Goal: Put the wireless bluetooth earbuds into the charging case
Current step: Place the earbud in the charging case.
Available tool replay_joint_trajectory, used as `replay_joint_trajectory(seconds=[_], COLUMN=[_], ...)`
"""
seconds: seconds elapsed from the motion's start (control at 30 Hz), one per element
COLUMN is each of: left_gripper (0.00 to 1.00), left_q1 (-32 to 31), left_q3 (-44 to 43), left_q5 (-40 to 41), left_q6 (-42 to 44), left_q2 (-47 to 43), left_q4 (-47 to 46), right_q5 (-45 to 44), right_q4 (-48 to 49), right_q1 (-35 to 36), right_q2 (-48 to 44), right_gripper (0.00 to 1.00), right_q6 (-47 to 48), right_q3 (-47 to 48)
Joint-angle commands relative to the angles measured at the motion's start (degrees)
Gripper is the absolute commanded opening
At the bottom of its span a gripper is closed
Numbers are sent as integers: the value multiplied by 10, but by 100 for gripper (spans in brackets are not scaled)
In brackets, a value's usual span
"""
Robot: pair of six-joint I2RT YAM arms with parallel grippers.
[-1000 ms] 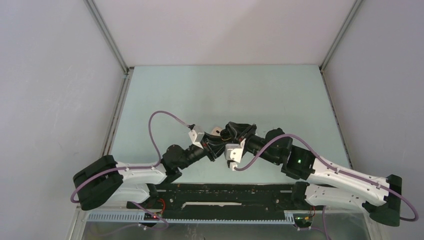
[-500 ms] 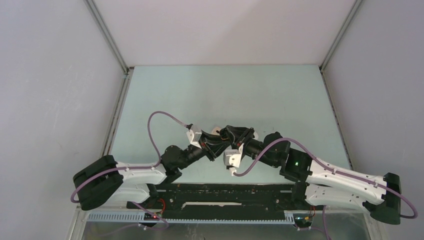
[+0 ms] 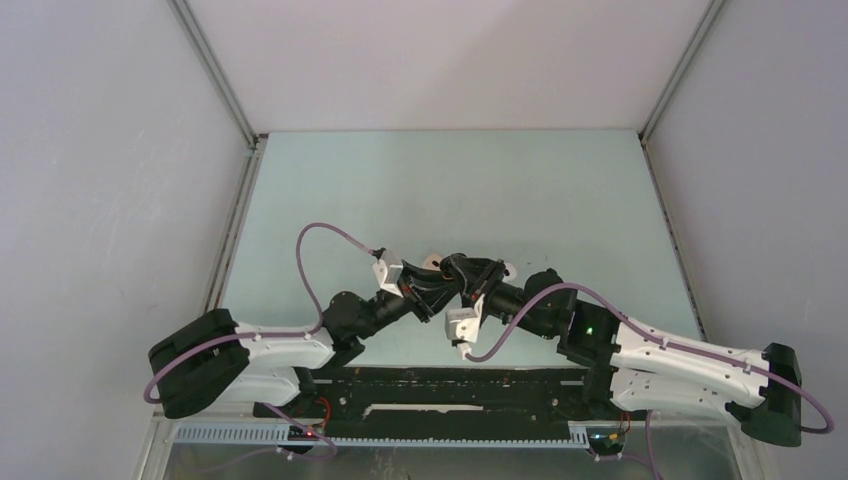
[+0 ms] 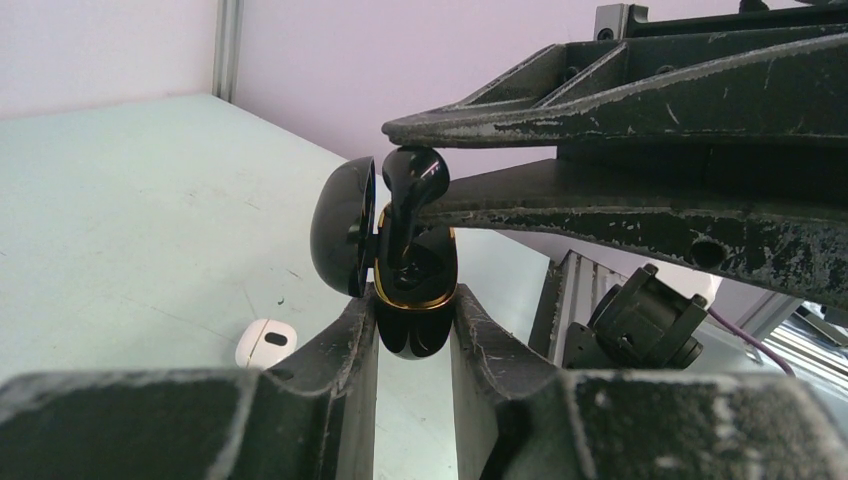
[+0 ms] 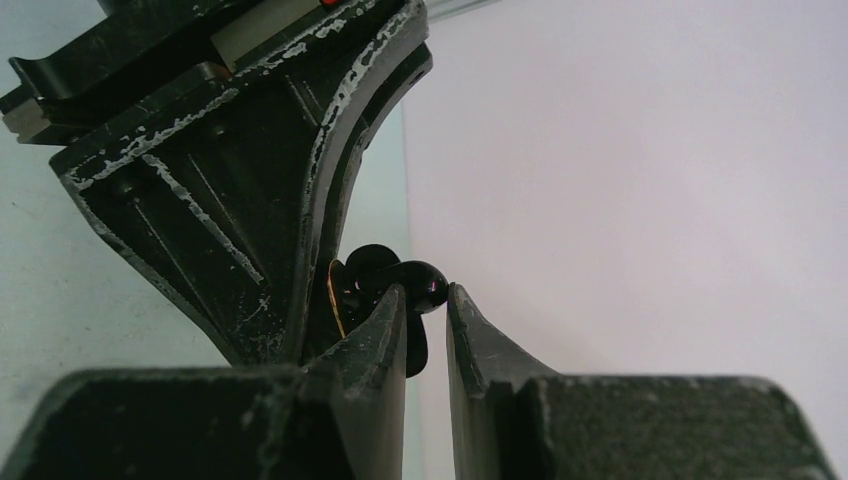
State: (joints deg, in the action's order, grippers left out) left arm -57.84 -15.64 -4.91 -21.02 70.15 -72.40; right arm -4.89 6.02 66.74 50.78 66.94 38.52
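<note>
My left gripper (image 4: 413,300) is shut on a glossy black charging case (image 4: 415,320) with a gold rim, held upright above the table, its lid (image 4: 342,225) swung open to the left. My right gripper (image 5: 425,292) pinches a black earbud (image 5: 418,283) at its fingertips. In the left wrist view that earbud (image 4: 412,180) stands with its stem down inside the case's open mouth. In the top view the two grippers meet near the table's middle front, left (image 3: 432,285) and right (image 3: 470,275). The other earbuds are out of view.
A white rounded case (image 4: 265,343) lies on the pale green table (image 3: 450,190) below and left of the held case. The enclosure's walls and metal frame posts (image 3: 215,70) bound the table. The arms' base rail (image 3: 450,390) runs along the near edge.
My right arm has shifted slightly left toward the left gripper, bringing the earbud closer onto the case. The left arm has barely moved.
</note>
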Motion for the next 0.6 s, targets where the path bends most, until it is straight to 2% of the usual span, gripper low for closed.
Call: replay_joint_trajectory(seconds=[0.0,0.57], left_gripper=[0,0], left_q1=[-3,-4], left_q3=[3,4], left_q5=[-4,-2], left_q6=[-3,1], left_q2=[3,3], left_q4=[-36,-40], right_q5=[-7,-2], right_q4=[29,-8], right_q1=[5,7], right_q2=[3,0], right_gripper=[0,0], right_q6=[11,23], right_q3=[-4,-11])
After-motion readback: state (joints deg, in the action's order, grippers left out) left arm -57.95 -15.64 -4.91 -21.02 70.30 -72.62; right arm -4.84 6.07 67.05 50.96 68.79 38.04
